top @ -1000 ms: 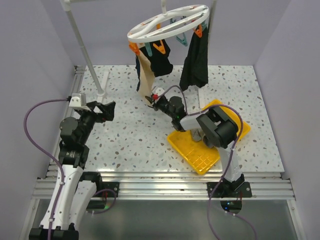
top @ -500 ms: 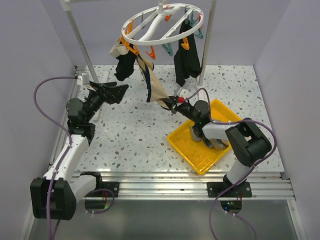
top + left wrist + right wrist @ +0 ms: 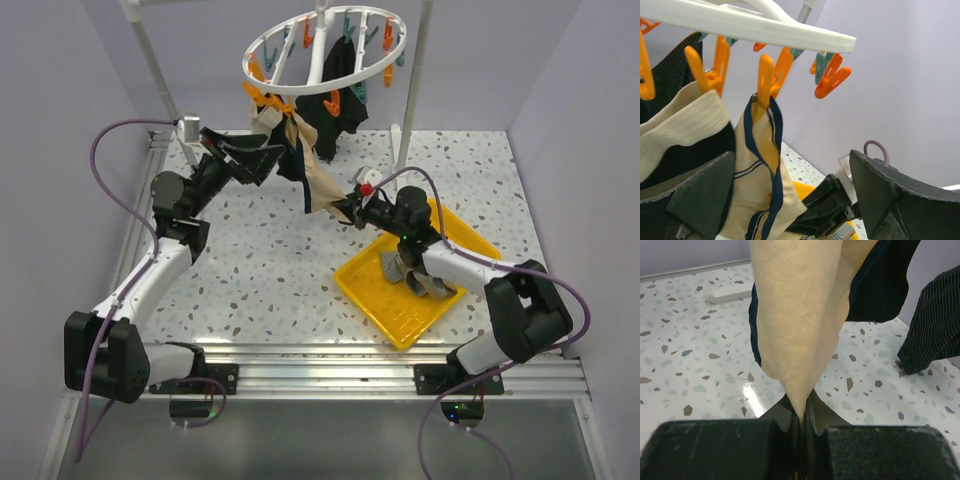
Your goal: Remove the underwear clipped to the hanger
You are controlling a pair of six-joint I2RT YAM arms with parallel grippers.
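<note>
Right wrist view: the beige underwear (image 3: 800,315) hangs down into my right pincer (image 3: 799,416), and both fingers are pressed together on its lowest fold. A black striped garment (image 3: 935,320) hangs at 3 o'clock from it, cut off by the edge.

In the left wrist view the same beige piece, trimmed in navy, is held at the top by an orange peg (image 3: 771,75) under the white hanger (image 3: 740,25). My left pads (image 3: 705,195) stand wide apart on either side of the cloth. I cannot tell whether either one touches it.

From above, the hanger sits at 12 o'clock over the table (image 3: 250,270). The beige piece is stretched down from it toward 4 o'clock, where my right pincer holds it. My left pincer (image 3: 272,158) is at 9 o'clock from the cloth.

The yellow tray (image 3: 400,335), at 4 o'clock on the table, holds a grey-striped piece (image 3: 392,265) and a darker crumpled piece (image 3: 432,285).

Since half a second ago my left pincer has risen and moved closer to the beige piece. The ring has swung, so the black garment that hung on its right is now nearer the middle. The tray's contents look unchanged.

The pegs at the back of the ring are teal and orange.
</note>
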